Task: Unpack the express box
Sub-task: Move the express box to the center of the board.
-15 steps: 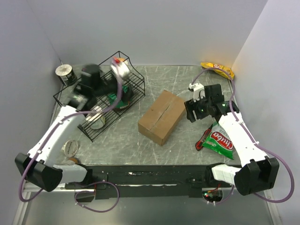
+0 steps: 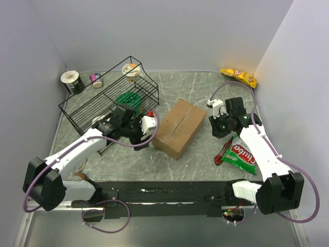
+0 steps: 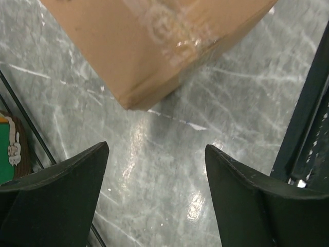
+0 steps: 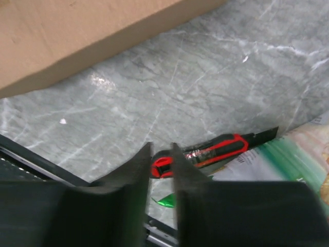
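One express box (image 3: 154,36) edge-cropped, left gripper (image 3: 157,149) gaping, empty, right gripper (image 4: 162,148) nearly closed

Looks down past the left gripper (image 3: 154,146) and its two dark fingers (image 3: 56,195), spread wide over bare grey table (image 3: 169,170). Finds the box (image 3: 128,46) just ahead, one bottom corner aimed at the gap, clear of both fingers. Catches glossy tape (image 3: 175,36) across its face. Takes in thin black wire (image 3: 25,118) and a green item (image 3: 4,154) at left, a dark bar (image 3: 308,113) at right.
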`<state>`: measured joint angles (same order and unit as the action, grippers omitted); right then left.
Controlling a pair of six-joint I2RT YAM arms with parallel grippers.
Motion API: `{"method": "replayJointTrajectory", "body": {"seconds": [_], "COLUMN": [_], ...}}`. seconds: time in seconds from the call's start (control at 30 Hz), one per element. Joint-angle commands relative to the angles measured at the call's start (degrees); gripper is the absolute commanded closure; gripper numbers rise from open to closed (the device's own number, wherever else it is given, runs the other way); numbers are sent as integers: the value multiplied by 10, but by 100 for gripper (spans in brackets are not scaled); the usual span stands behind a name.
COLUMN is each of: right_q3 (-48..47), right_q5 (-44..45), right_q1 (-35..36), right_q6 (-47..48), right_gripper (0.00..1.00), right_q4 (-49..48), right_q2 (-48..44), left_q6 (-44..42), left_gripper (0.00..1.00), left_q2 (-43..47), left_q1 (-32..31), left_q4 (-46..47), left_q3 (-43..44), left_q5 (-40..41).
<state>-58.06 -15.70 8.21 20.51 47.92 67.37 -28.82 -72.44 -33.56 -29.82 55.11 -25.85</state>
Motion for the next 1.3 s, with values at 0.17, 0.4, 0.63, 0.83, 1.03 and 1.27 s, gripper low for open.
{"method": "replayJointTrajectory", "body": {"seconds": [0.17, 0.4, 0.63, 0.83, 1.03, 1.27], "right_q3": [-88, -236, -217, -55, 35, 8], "right_q5": [-12, 20, 66, 65, 121, 197], "right_q1": [11, 100, 74, -50, -130, -188], "right_q6": [-2, 5, -6, 4, 21, -25], "right_gripper": [79, 79, 81, 82, 90, 92], "right_q4": [-34, -28, 17, 47, 38, 56], "right_q2": [169, 315, 297, 176, 96, 147], "left_q6": [-39, -37, -16, -12, 3, 3], "left_gripper": [16, 13, 9, 8, 7, 6], "left_q2": [29, 20, 25, 12, -15, -45], "left_q1": [6, 36, 53, 54, 54, 54], "left_q4": [28, 18, 5, 21, 45, 47], "left_q3": [-54, -69, -29, -12, 14, 32], "left_q5": [76, 116, 78, 36, 26, 17]}}
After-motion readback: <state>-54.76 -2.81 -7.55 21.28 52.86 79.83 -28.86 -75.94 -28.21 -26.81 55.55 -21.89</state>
